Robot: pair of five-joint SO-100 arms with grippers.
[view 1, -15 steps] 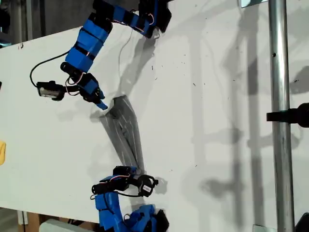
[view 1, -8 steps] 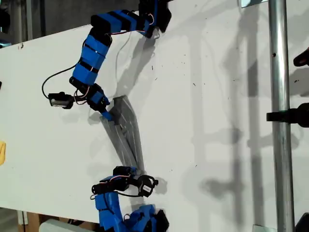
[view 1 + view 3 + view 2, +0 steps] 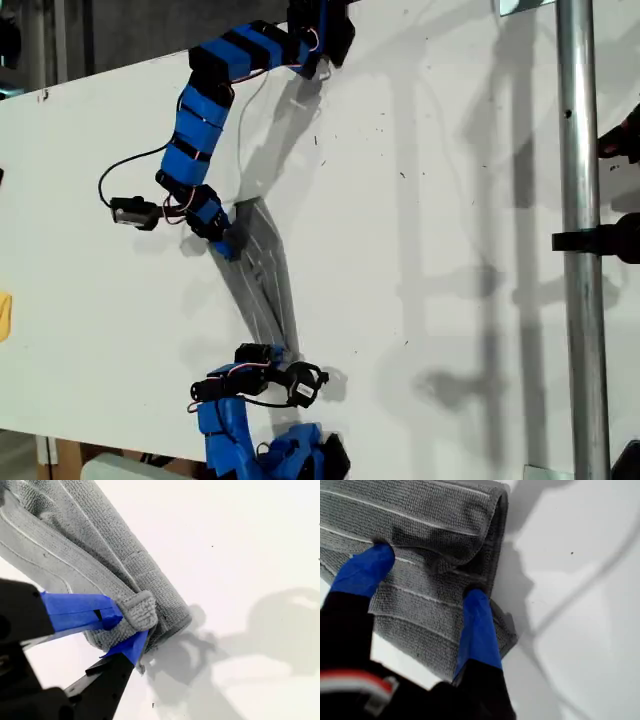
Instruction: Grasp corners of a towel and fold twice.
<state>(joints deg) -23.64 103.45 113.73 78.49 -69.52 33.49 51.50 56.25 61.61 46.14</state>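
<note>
The towel (image 3: 262, 275) lies on the white desk (image 3: 440, 200) as a long, narrow grey band, already gathered along its length, running from the arm at the top of the exterior view down to the arm at the bottom of that view. Taking the towel as the landmark, each arm sits at one end of it, so the band's long axis runs straight from one gripper to the other. By the wrist views, my second gripper (image 3: 127, 630) has its blue-taped jaws nearly closed on a bunched corner (image 3: 140, 611) at the rounded end of the rolled cloth, a small lump of fabric pinched between them. My first gripper (image 3: 422, 587) stands with its jaws spread wide over the other end, both blue fingertips (image 3: 477, 625) resting down on the striped layers where the edge curls over; it presses on the cloth but has not closed on it, so I would not call it a hold. I cannot say for certain from the wrist views which arm in the exterior view is which. As I judge it, the coming fold depends on that open gripper closing on its end, since both ends must be gripped before the band can be carried across its short direction; neither arm is nearer, each being at its own end.
</note>
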